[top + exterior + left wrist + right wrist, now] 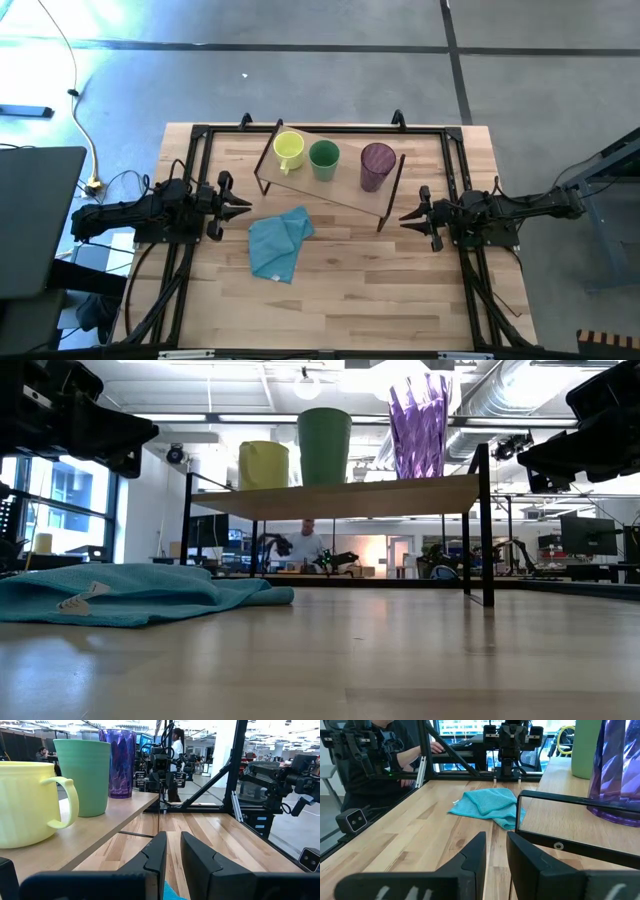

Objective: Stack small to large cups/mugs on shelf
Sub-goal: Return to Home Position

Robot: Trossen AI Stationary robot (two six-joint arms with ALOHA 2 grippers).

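Grippers first: my left gripper (243, 207) sits at left-centre of the high view and my right gripper (405, 217) at right-centre, each with its fingers a narrow gap apart and holding nothing. Between them, at upper centre, the shelf (345, 190) carries the yellow mug (288, 149), green cup (324, 157) and purple tumbler (377, 165), upright in a row from left to right. Below the shelf lies a blue cloth (278, 243).

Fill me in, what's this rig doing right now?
Nothing is being handled. The yellow mug, green cup and purple tumbler stand in a row on the shelf, shortest to tallest. The left hand and right hand hover empty, slightly open, off either end of the shelf. A blue cloth lies on the table.
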